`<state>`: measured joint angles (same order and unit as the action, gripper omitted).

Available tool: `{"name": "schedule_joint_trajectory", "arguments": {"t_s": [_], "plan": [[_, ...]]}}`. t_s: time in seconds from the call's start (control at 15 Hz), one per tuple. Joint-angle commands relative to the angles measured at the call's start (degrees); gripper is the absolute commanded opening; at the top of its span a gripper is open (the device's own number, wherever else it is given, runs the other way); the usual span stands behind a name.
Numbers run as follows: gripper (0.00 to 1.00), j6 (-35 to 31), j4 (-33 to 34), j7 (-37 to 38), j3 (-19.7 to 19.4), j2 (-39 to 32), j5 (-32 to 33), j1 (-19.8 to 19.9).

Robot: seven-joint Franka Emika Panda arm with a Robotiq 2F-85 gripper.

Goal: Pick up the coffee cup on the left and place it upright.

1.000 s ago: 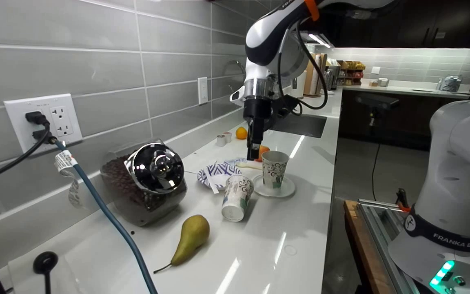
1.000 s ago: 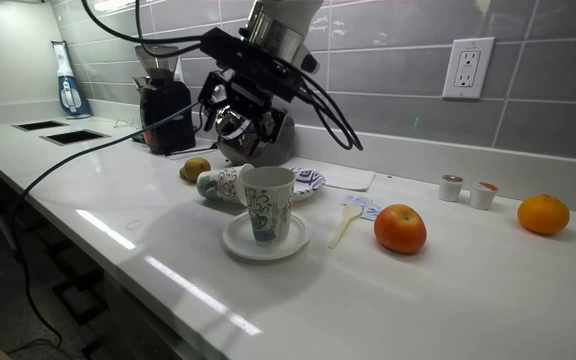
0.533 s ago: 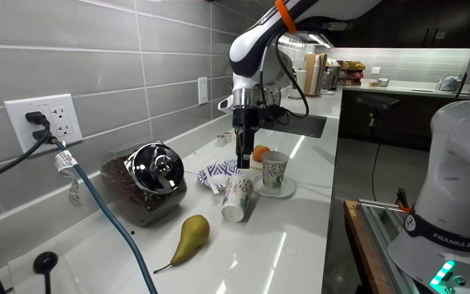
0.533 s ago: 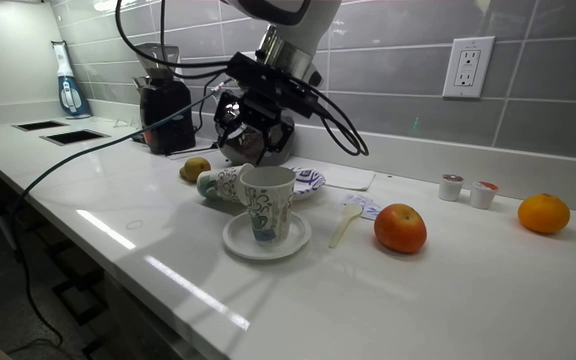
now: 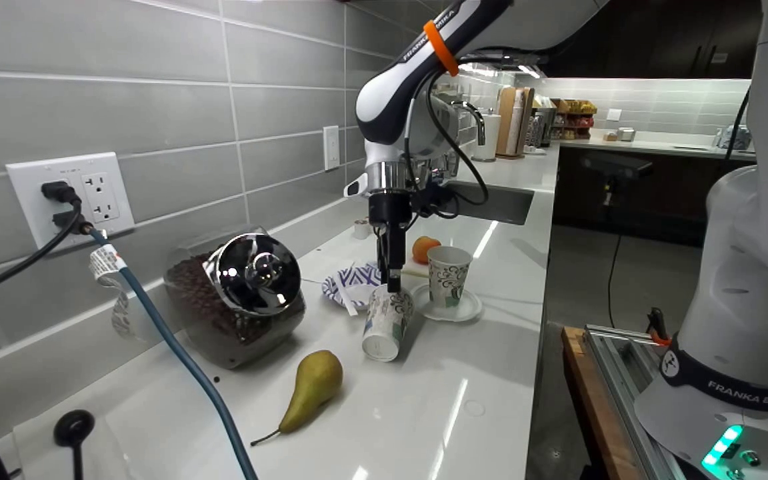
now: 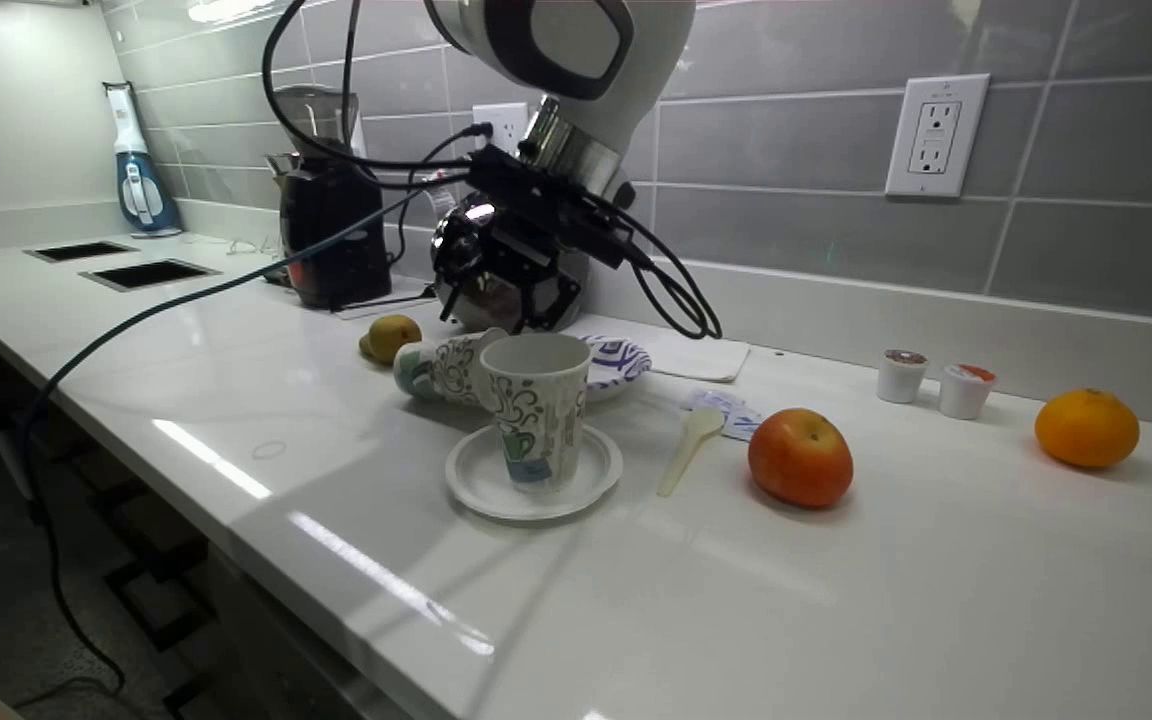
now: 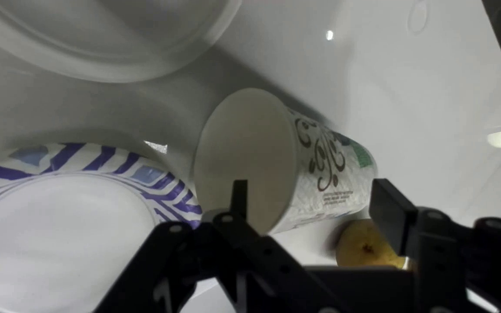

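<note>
The coffee cup [image 5: 387, 327], a whitish paper cup with a brown scroll print, lies on its side on the counter. It also shows in an exterior view [image 6: 451, 370], partly behind an upright cup. In the wrist view the lying cup [image 7: 333, 174] has its mouth facing left and its base to the right. My gripper [image 5: 389, 283] is above its mouth end, pointing down; it also shows in an exterior view [image 6: 486, 320]. In the wrist view the gripper [image 7: 309, 195] is open and empty, its fingers wide apart. I cannot tell whether a fingertip touches the cup.
A matching upright cup [image 6: 541, 410] stands on a white saucer [image 6: 471, 485] close beside. A purple-patterned plate [image 7: 163, 182] lies near the mouth. A pear [image 5: 317, 383] and a bean jar [image 5: 234, 303] are nearby. A spoon [image 6: 691, 450] and an apple [image 6: 801, 457] lie beyond the saucer.
My gripper has come down and moved over the counter to above the lying cup's mouth end. The cups, pear and fruit have not moved.
</note>
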<state>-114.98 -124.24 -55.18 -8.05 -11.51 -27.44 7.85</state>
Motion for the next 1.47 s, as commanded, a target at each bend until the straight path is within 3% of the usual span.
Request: {"name": "schedule_joint_trajectory", "arguments": {"t_s": [0.0, 0.27, 0.4, 0.6, 0.8, 1.4], "plan": [[0.72, 4.49, 2.47, 0.31, 1.64, -2.20, 0.17, 1.86], [0.50, 5.79, 3.46, -0.16, 2.27, -3.22, -0.56, 2.49], [0.28, 5.80, 3.91, -0.24, 2.51, -3.55, -0.68, 2.72], [0.05, 5.95, 4.43, -0.30, 2.87, -3.78, -0.87, 3.11], [0.00, 7.08, 5.00, -0.33, 3.02, -3.63, -1.15, 3.22], [0.02, 7.70, 0.39, 4.67, 4.43, 4.76, 0.35, 0.60]]}}
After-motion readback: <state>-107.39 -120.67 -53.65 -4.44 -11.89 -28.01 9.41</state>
